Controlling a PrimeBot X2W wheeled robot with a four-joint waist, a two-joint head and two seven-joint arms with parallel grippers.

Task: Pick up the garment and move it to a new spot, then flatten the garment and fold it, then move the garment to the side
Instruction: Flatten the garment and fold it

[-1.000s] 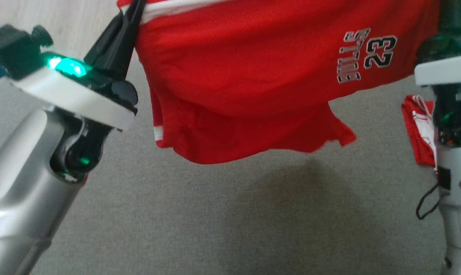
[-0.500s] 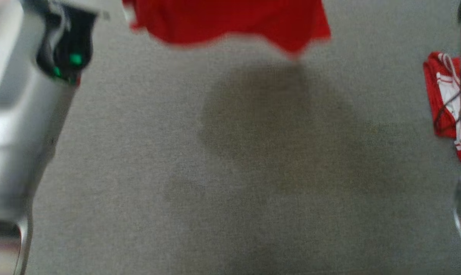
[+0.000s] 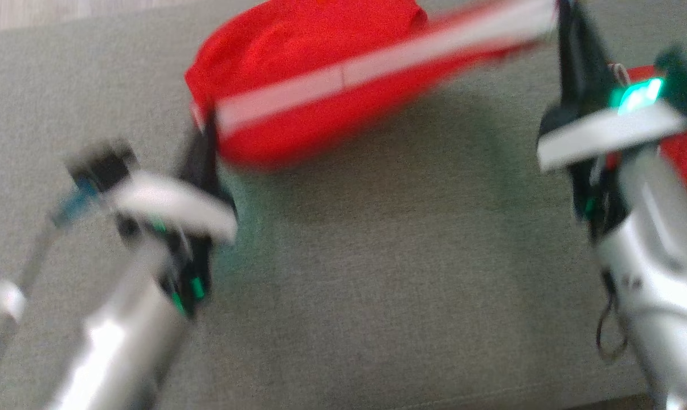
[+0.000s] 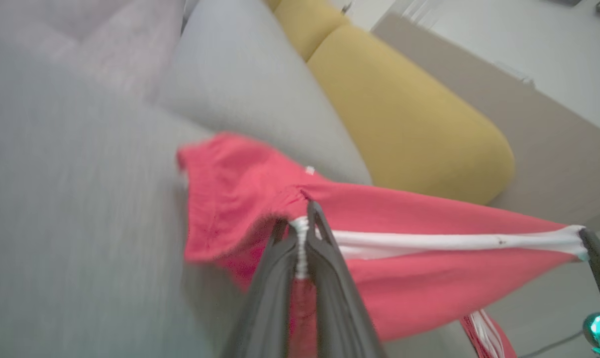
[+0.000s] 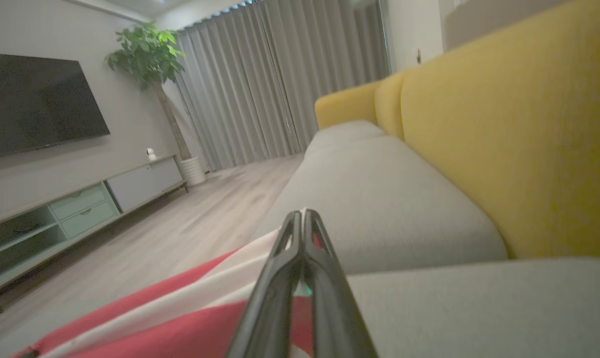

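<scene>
The garment (image 3: 315, 85) is a pair of red shorts with a white side stripe, stretched between my two grippers over the grey sofa seat (image 3: 377, 273). My left gripper (image 3: 207, 128) is shut on the left end of the stripe, seen close up in the left wrist view as the left gripper (image 4: 302, 226) pinching the white stripe of the garment (image 4: 404, 278). My right gripper (image 3: 565, 17) is shut on the right end; in its wrist view the right gripper (image 5: 302, 219) clamps the garment (image 5: 180, 323). The red body sags onto the seat behind the stripe.
A second red garment (image 3: 685, 154) lies on the seat behind my right forearm. Yellow back cushions (image 4: 404, 114) run along the sofa. The right wrist view shows a wooden floor (image 5: 190, 223), a TV cabinet (image 5: 81, 204) and a potted plant (image 5: 150, 54).
The head camera has swung a little. The garment, earlier hanging high from both grippers above the seat, now comes down with its body touching the cushion and the side stripe pulled taut.
</scene>
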